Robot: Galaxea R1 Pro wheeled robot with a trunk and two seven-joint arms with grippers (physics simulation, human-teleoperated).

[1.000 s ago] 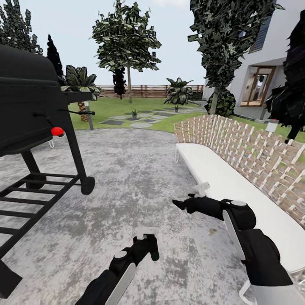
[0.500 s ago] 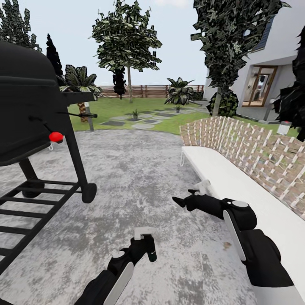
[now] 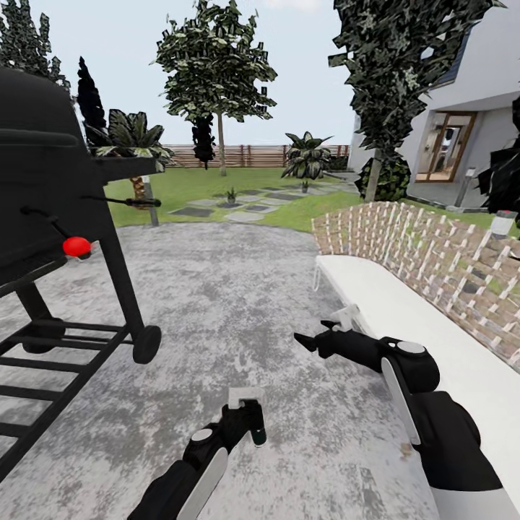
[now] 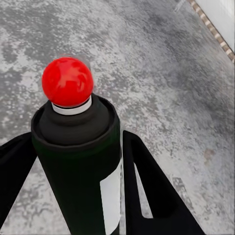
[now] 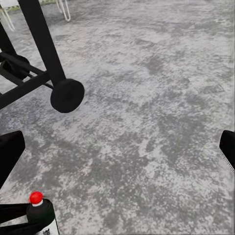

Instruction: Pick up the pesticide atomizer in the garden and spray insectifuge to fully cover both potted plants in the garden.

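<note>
The left claw is clamped on the black, red-tipped pesticide atomizer; the right claw gapes wide, empty, over grey gravel patio.

one atomizer, one grill, one bench, two potted plants

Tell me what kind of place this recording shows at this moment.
A backyard patio beside a house, most likely: a black barbecue grill stands on the grey gravel ground, a white bench runs along its edge, and beyond lie a lawn, trees and a slatted fence.
</note>
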